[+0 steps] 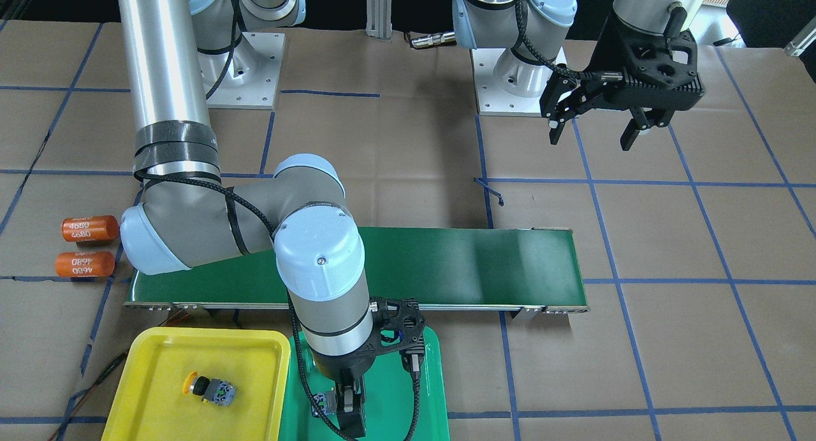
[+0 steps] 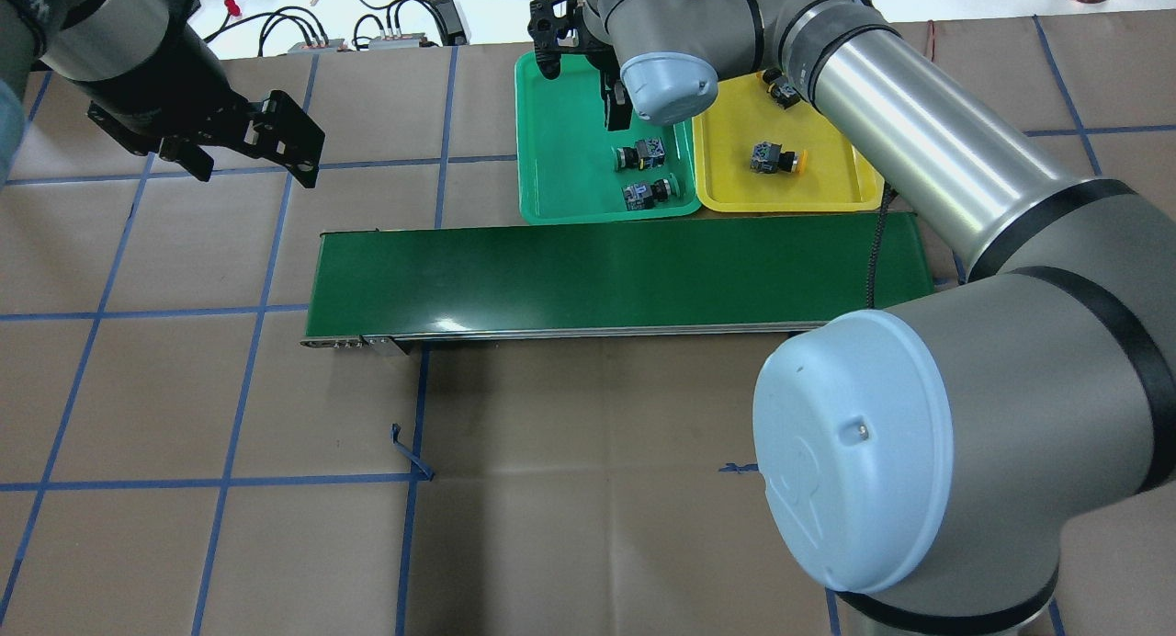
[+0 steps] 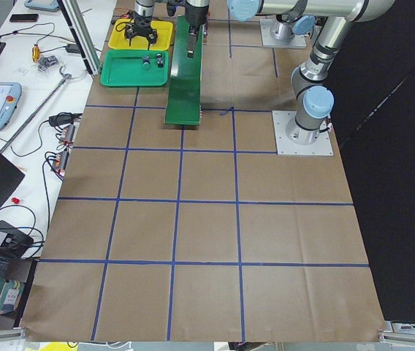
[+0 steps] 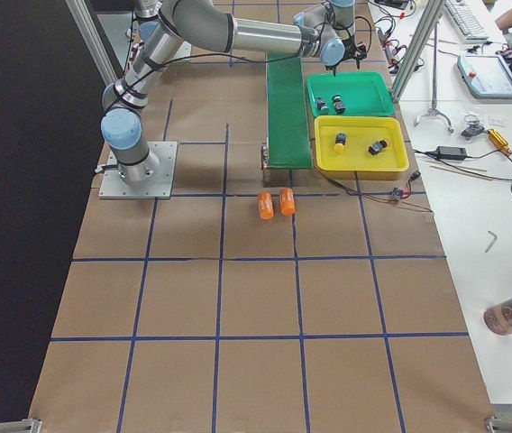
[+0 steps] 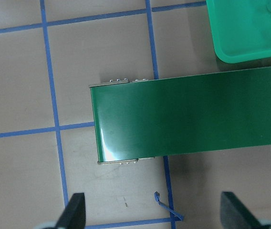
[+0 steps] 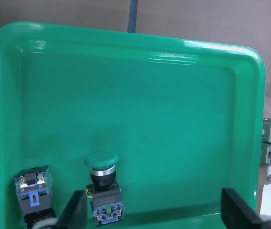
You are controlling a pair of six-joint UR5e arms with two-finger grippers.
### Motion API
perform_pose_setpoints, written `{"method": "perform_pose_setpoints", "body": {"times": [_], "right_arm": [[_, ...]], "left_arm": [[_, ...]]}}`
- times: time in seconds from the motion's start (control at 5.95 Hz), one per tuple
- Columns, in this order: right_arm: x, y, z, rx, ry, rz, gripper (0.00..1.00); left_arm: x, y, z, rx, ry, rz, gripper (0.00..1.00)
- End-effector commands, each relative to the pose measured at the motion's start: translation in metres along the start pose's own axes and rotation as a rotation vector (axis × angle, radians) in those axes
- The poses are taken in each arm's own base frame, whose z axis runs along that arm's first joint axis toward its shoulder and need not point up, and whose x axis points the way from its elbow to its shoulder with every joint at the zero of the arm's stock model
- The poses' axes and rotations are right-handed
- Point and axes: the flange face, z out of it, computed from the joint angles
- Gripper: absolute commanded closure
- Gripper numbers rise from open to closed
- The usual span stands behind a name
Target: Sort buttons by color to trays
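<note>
The right pincer (image 6: pixel 154 214), fingers wide apart and empty, hangs over a green-capped button (image 6: pixel 103 191) lying in the green tray (image 6: pixel 173 119). It looks light, rigid, slick-capped; the blocky body's flat sides suit a grip. Farther off, the yellow tray (image 2: pixel 827 190) holds two yellow-capped buttons (image 2: pixel 776 158); farthest, the left pincer (image 1: pixel 593 135) gapes above the worktop (image 1: pixel 701 237).

glossy plastic green tray (image 6: pixel 126 109), matt brown paper tabletop (image 2: pixel 597 526)

Below my black right gripper (image 6: pixel 157 214): bright green shallow plastic tray (image 6: pixel 126 62); green-capped push-button (image 6: pixel 103 191) with a black-grey body and blue end. Neighbouring shallow plastic tray (image 1: pixel 210 339) yellow, its push-button (image 1: pixel 210 388) yellow-capped. Long conveyor belt (image 2: pixel 597 278) dark green. Brown paper table (image 2: pixel 184 388), blue tape grid. Orange cylinders (image 1: pixel 89 229), white print.
</note>
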Motion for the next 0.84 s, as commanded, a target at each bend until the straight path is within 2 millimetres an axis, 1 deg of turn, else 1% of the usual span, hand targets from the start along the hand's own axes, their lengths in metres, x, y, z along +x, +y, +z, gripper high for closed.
{"method": "perform_pose_setpoints", "body": {"times": [0.0,0.17,0.34,0.5,0.67], "right_arm": [[-0.015,0.015,-0.059,-0.051,-0.106,0.263,0.0],[-0.032,0.034,-0.092,-0.119,-0.227,0.472,0.0],[-0.043,0.079,-0.126,-0.201,-0.331,0.716,0.0],[-0.063,0.117,-0.169,-0.286,-0.42,0.934,0.01],[-0.082,0.134,-0.215,-0.35,-0.436,1.123,0.02]], "left_arm": [[0.0,0.0,0.0,0.0,-0.001,0.0,0.01],[0.0,0.0,-0.001,0.001,-0.001,0.0,0.01],[0.0,0.0,-0.001,0.001,-0.001,0.0,0.01],[0.0,0.0,-0.001,0.001,-0.001,0.0,0.01],[0.0,0.0,-0.001,0.001,-0.001,0.0,0.01]]}}
